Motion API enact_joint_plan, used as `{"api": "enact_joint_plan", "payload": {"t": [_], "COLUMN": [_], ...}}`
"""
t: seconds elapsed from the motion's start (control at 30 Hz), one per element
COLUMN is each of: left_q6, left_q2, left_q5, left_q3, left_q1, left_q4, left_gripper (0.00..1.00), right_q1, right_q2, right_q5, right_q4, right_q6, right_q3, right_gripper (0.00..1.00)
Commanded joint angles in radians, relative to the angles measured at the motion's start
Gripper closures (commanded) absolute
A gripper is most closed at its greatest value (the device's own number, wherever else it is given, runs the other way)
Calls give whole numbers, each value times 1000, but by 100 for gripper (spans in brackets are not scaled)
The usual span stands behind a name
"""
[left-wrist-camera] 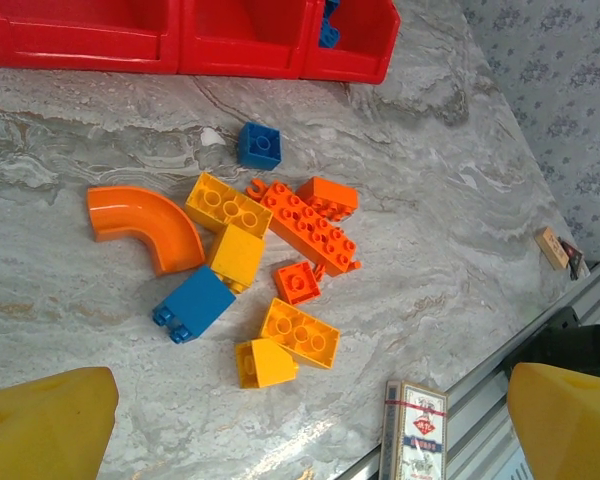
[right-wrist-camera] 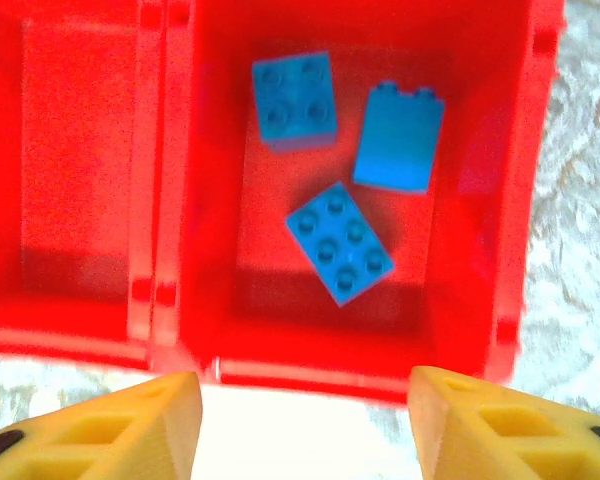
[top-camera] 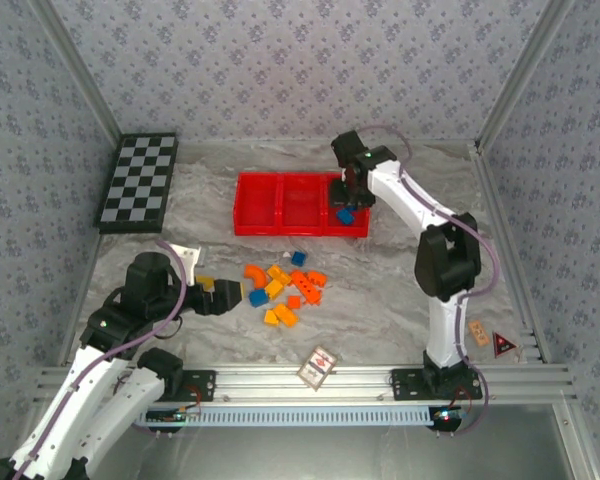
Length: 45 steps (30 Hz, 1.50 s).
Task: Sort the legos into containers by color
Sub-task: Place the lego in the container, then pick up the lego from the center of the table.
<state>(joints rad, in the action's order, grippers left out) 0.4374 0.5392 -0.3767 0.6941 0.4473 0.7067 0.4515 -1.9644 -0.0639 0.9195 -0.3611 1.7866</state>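
Bolted at the near edge of the counter (top-camera: 380, 300), the two arms reach inward in the overhead view. The left hand (top-camera: 223, 290) hangs well above the near-left part of the counter, its yellow fingers spread wide with nothing between them. The loose legos (top-camera: 285, 285) lie scattered just to its right, around the middle of the counter. The right hand (top-camera: 352, 200) hovers over the right compartment (top-camera: 360, 222) of the red tray (top-camera: 242, 205), which lies toward the far edge, and a blue brick (top-camera: 345, 215) shows beneath it. A checkerboard (top-camera: 138, 182) sits at the far-left corner and a patterned card (top-camera: 318, 366) by the near edge.

From the left wrist, the left fingers (left-wrist-camera: 45, 425) stand at the bottom corners of the view, fully apart and touching nothing. Ahead of them on the counter lie an orange curved piece (left-wrist-camera: 145, 225), a long red-orange brick (left-wrist-camera: 310, 228), several yellow bricks (left-wrist-camera: 300, 332) and two blue ones (left-wrist-camera: 193, 305), all clear of both fingers.

From the right wrist, the right hand is open: its fingers (right-wrist-camera: 510, 425) are parted and grip nothing, poised above the tray's near wall. Three blue bricks (right-wrist-camera: 340, 242) lie on the compartment floor beyond the fingertips, none touching another, all apart from the hand.
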Motion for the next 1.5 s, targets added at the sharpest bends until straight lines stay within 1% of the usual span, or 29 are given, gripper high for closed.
{"api": "enact_joint_plan", "payload": {"t": [0.0,0.03,0.1,0.17,0.23,0.3,0.4,0.5,0.7,0.83,0.93,0.97,1.07,1.17,1.33,1.47], "left_q6": [-6,-5,-5,-5,-3,-2,-2,0,0,0,0,0,0,0,0,1], "left_q2": [7,9,11,10,10,10,10,10,7,7,8,8,7,7,8,8], "left_q5": [10,10,11,12,15,21,25,30,25,25,21,21,21,20,19,21], "left_q3": [4,4,5,5,5,5,5,7,7,7,6,7,7,7,7,7], "left_q1": [7,7,7,7,7,7,6,7,7,7,7,7,7,7,6,5], "left_q4": [10,10,12,11,13,13,14,18,16,16,16,15,15,15,13,15], "left_gripper": [0,0,0,0,0,0,0,0,0,0,0,0,0,0,0,0], "right_q1": [33,41,63,85,108,148,230,299,313,310,314,318,325,322,309,296], "right_q2": [141,168,228,275,304,325,342,334,264,225,175,156,137,151,167,167], "right_q5": [2,17,59,111,177,212,224,197,97,89,51,40,21,45,54,95], "right_q4": [-34,-42,-64,-89,-105,-108,-105,-112,-132,-114,-79,-67,-59,-66,-72,-82], "right_q6": [-26,-25,-2,62,161,296,495,619,630,595,594,594,591,555,558,585], "right_q3": [-104,-133,-205,-265,-315,-363,-444,-514,-533,-506,-467,-456,-447,-447,-447,-461], "right_gripper": [33,31,30,28,27,27,28,24,10,8,6,0,0,0,1,5]}}
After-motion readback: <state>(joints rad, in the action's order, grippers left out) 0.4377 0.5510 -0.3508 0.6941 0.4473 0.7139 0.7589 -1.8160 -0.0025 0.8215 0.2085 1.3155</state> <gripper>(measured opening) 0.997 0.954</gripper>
